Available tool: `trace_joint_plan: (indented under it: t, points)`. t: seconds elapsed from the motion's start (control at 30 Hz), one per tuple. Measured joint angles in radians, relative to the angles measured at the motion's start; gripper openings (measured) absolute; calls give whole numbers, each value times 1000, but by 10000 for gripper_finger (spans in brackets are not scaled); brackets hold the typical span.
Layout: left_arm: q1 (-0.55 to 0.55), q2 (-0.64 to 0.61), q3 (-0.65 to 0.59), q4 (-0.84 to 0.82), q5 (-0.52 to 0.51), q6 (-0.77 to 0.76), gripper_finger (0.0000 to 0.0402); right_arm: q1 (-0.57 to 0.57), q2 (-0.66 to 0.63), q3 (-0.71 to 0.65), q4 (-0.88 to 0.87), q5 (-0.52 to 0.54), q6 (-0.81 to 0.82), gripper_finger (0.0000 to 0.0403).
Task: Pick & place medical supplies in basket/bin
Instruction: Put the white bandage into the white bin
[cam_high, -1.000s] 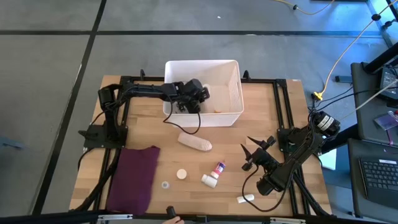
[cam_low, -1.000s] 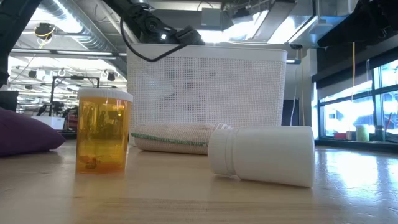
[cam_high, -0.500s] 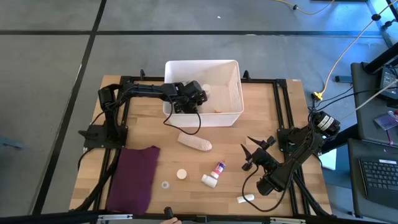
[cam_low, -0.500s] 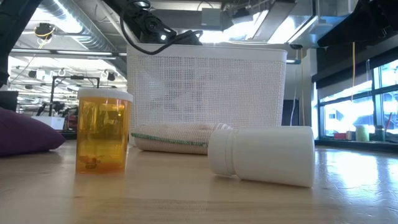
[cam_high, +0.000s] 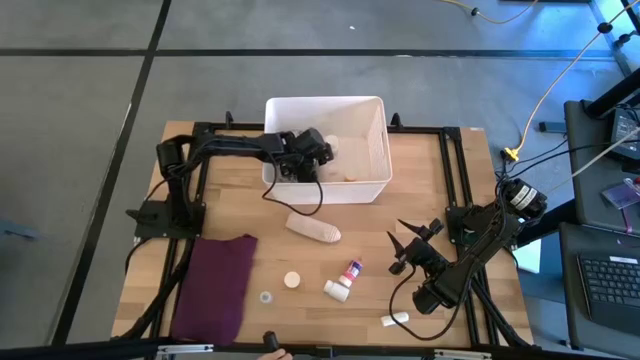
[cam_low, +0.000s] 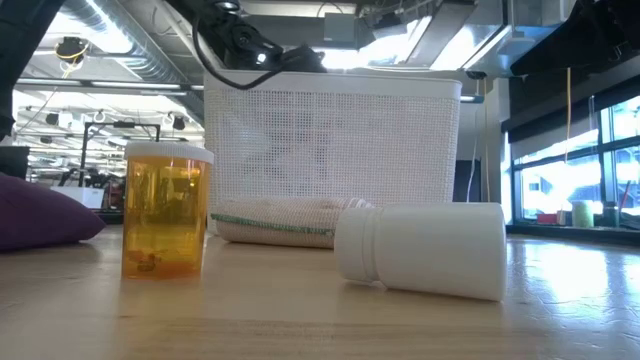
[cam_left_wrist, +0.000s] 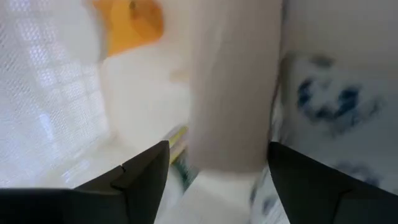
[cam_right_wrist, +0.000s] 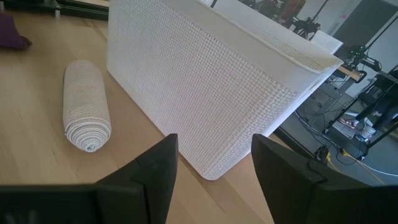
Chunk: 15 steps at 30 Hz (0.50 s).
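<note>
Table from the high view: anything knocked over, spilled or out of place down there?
One thing stands out. The white bottle lies on its side beside the upright amber vial. The bandage roll also lies flat in front of the basket, and the maroon cloth sits rumpled. No spill or damage shows.

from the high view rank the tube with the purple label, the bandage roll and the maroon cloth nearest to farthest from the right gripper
From the right gripper, which waits over the table's right side:
1. Tube with the purple label, just to its left.
2. Bandage roll, mid-table in front of the white basket.
3. Maroon cloth, far across on the left side.
</note>
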Motion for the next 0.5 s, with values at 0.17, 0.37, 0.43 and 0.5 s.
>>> trace_joint_plan:
  t: [0.17,0.37,0.43,0.5]
  points:
    - [-2,-70,0,69,-56,32,265,0,0,0,1,0,0,207]
    - [-6,-239,0,154,-73,-7,265,0,0,0,0,0,0,207]
    - [-18,-306,0,182,-75,-75,265,0,0,0,1,-1,0,207]
    - [-41,-374,0,189,-70,-194,265,0,0,0,1,-1,0,207]
